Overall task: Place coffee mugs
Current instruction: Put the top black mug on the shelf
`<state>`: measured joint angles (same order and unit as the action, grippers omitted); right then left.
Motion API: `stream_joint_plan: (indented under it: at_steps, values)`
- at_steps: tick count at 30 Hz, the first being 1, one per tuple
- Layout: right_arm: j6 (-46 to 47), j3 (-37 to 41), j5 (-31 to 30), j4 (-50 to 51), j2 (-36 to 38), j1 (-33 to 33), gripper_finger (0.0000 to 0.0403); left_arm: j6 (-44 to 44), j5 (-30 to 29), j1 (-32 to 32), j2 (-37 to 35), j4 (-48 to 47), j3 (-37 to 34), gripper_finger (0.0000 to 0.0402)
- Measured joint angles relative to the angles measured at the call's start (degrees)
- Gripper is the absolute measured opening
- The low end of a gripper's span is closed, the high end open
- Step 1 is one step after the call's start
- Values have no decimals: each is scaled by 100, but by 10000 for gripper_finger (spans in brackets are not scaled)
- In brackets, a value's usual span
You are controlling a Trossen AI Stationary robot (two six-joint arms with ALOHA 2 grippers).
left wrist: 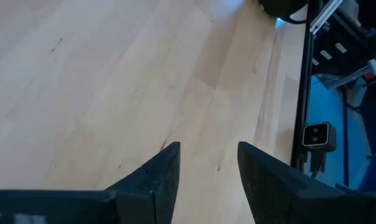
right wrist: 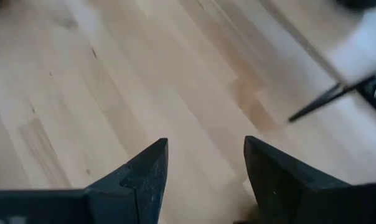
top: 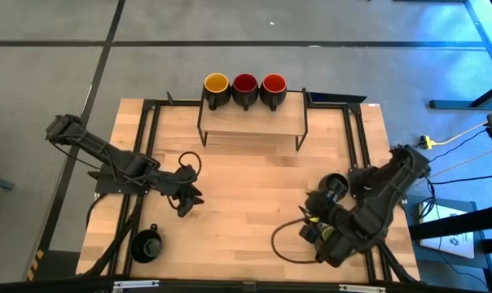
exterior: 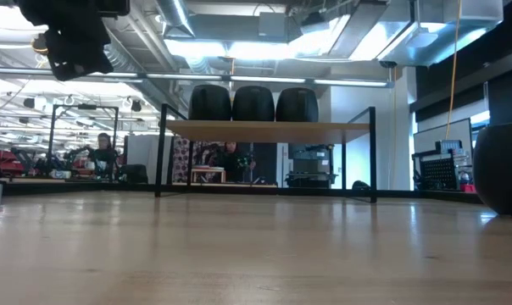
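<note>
Three black-outside mugs stand in a row on top of the wooden shelf [top: 252, 122] at the table's far edge: yellow inside [top: 217, 85], red inside [top: 244, 85], orange-red inside [top: 273, 85]. The low view shows them as dark shapes [exterior: 253, 103]. A black mug [top: 146, 244] sits on its base near the table's near-left corner. Another dark mug [top: 336, 185] stands beside the right arm. My left gripper [top: 187, 198] [left wrist: 208, 149] hangs open above bare wood, left of centre. My right gripper [top: 313, 224] [right wrist: 205, 144] is open over the near-right part of the table. The green mug is not plainly visible.
Black frame rails [top: 140, 155] run along the table's left and right sides. A small camera [left wrist: 317, 135] sits by the rail. Cables loop on the wood near each arm [top: 285, 244]. A dark rounded shape [exterior: 503, 169] stands close at the right. Bare wood lies between the arms.
</note>
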<state>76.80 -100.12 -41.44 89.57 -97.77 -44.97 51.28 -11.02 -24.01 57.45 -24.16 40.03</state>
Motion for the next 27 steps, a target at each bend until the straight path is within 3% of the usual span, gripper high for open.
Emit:
stream_joint_plan:
  at_steps: [5, 16, 20, 27]
  values:
    - [694, 1190, 125, -810, 421, -252, 198, -177, -42, 0, -2, -14, 0, 156]
    - [1209, 3289, 1054, -2626, 1307, -265, 198, -170, -195, 0, -2, -14, 0, 156]
    - [1431, 3677, 1275, -3057, 1492, -265, 198, -247, -196, 0, -1, -16, 0, 156]
    - [1567, 3770, 1868, -2905, 1507, -75, 198, -379, -124, 0, -2, -18, 0, 156]
